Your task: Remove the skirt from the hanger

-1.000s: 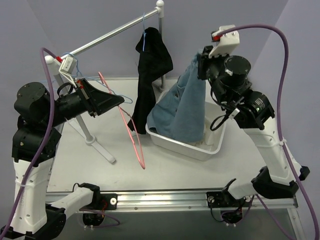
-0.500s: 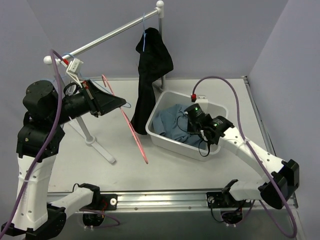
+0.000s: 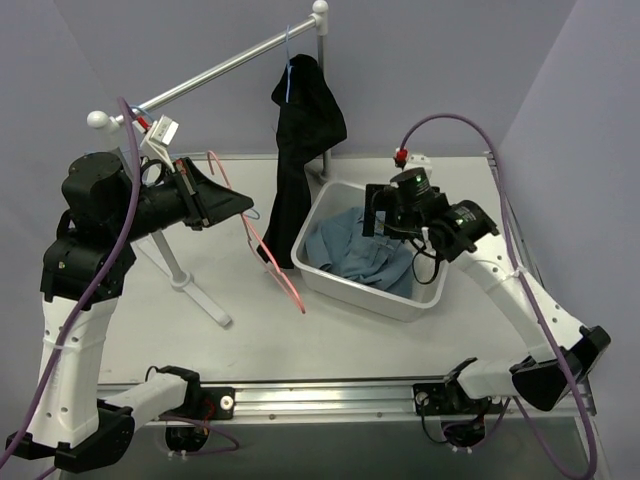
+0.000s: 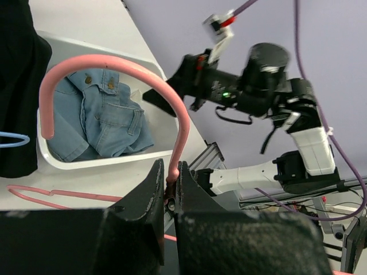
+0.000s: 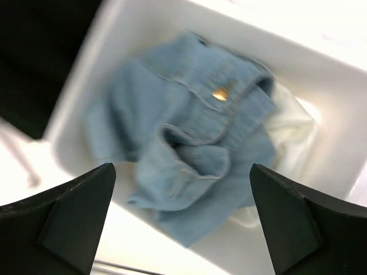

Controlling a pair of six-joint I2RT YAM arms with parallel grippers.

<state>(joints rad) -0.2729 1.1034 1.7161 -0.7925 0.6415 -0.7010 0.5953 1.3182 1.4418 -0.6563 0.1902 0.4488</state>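
Note:
The black garment (image 3: 300, 150) hangs folded from the light-blue hanger, whose hook (image 3: 288, 70) sits on the slanted rail near its far end. Its dark fabric (image 4: 17, 86) fills the upper left of the left wrist view. My left gripper (image 3: 245, 205) is left of the black garment and shut on the thin pink hanger (image 3: 272, 258); the pink wire (image 4: 114, 62) is pinched between the jaws of that gripper (image 4: 171, 183). My right gripper (image 3: 380, 220) hovers open over the tub. Nothing is between the fingers of the right gripper (image 5: 182, 172).
The white tub (image 3: 425, 300) holds a blue denim garment (image 5: 189, 114) on a white garment (image 5: 292, 126). The rack's rail (image 3: 210, 72), upright post (image 3: 322, 60) and floor leg (image 3: 195, 285) stand at the back left. A light-blue wire loop (image 4: 14, 139) crosses the black fabric.
The right gripper let the denim garment drop into the tub, opened, and now sits just above it. The left arm carried the pink hanger slightly right and lower.

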